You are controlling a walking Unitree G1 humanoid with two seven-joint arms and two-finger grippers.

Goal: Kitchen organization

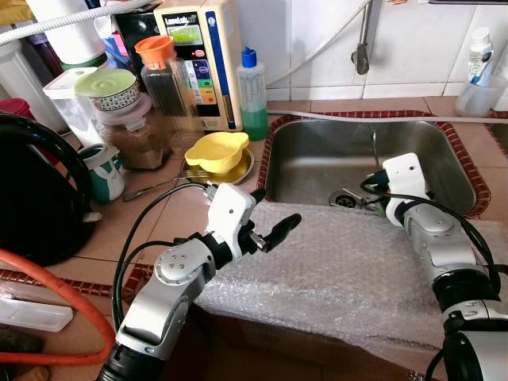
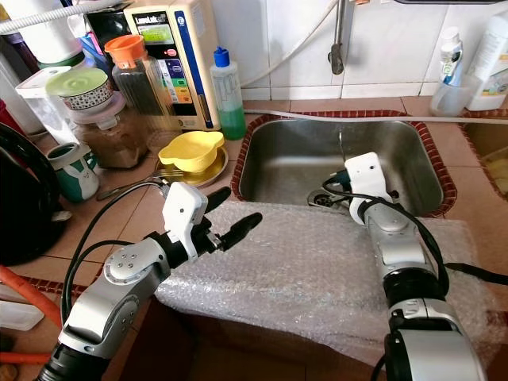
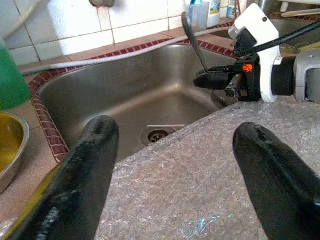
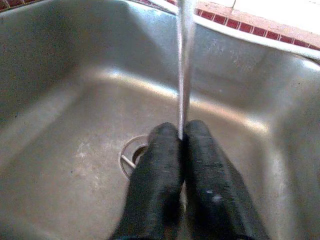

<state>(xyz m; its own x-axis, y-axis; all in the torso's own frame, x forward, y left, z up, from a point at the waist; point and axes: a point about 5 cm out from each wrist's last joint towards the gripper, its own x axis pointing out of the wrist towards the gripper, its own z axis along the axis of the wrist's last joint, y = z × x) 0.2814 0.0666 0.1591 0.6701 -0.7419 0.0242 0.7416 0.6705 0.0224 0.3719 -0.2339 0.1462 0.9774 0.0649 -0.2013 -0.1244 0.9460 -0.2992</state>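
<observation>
Left eye view: steel sink (image 1: 444, 151) at 1 o'clock; the right gripper (image 1: 367, 184) holds a slim metal utensil (image 1: 375, 145) above it, not yet put away.
Left wrist view: left gripper (image 3: 175, 165) spread wide, empty, over bubble wrap (image 3: 200, 185).
Right wrist view: fingers (image 4: 159, 165) clamp the handle; organizing seems barely begun.

The utensil (image 4: 184, 60) pinched between the right gripper (image 4: 181, 137)'s closed fingers ran out past the top edge of the right wrist view, so its working end was cut off there. In the left wrist view its upper end (image 3: 186, 22) looked dark and too blurred to identify. The label on the white appliance (image 1: 202, 59) was too small to read. The black object (image 1: 36, 198) at far left was cropped.
</observation>
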